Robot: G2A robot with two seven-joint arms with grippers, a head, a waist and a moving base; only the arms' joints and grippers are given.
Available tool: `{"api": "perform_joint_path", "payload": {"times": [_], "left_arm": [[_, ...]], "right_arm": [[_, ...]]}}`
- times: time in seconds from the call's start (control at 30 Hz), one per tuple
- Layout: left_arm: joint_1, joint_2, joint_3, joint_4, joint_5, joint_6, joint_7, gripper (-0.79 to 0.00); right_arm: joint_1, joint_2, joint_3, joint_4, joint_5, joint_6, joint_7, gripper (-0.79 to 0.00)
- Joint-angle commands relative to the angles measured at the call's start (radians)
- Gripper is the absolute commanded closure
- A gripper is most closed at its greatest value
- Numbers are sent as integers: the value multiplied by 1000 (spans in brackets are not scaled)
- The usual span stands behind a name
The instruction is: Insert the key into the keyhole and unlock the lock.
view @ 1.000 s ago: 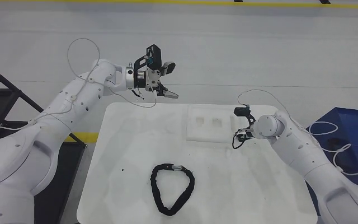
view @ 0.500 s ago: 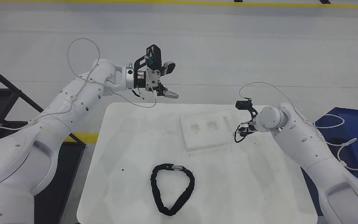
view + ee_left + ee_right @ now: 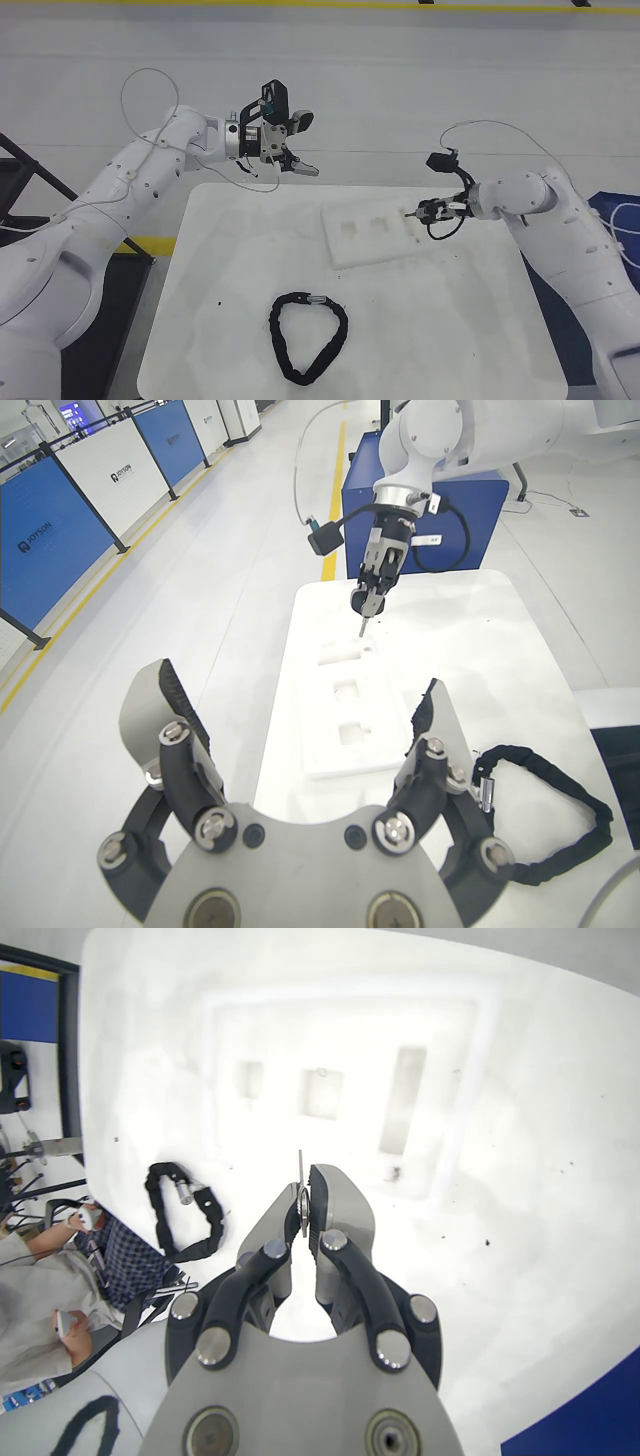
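A black fabric-covered chain lock (image 3: 307,338) lies in a loop on the white table (image 3: 200,300), its silver cylinder (image 3: 315,299) at the far side of the loop. My right gripper (image 3: 415,212) hovers over the right end of a white foam tray (image 3: 375,232), shut on a small metal key (image 3: 301,1163) whose shaft sticks out past the fingertips. The left wrist view shows that key (image 3: 363,627) pointing down at the tray. My left gripper (image 3: 305,168) hangs open over the table's far left edge with nothing in it, well away from the lock (image 3: 545,767).
The foam tray (image 3: 310,745) has several rectangular pockets, none holding anything. A blue cabinet (image 3: 450,525) stands beyond the table's right side. Small dark specks (image 3: 487,1243) dot the tabletop. There is bare table around the lock (image 3: 156,1213).
My right gripper has risen from beside the tray's right end and swung over it, turning so the key points across the tray. The foam tray has skewed slightly. The left arm stayed put.
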Motion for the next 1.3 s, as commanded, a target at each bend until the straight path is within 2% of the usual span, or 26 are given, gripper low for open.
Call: {"api": "perform_joint_path", "payload": {"times": [0.0,0.23,0.4,0.6,1.27], "left_arm": [[0,0,0,0,0,0,0,-785],[0,0,0,0,0,0,0,-785],[0,0,0,0,0,0,0,-785],[0,0,0,0,0,0,0,-785],[0,0,0,0,0,0,0,-785]], "right_arm": [[-23,13,48,-45,60,-30,29,0],[-84,45,179,-171,272,-93,130,0],[-93,66,253,-229,322,-93,189,0],[-126,87,329,-278,334,-94,192,0],[-144,93,351,-284,342,-94,163,0]]}}
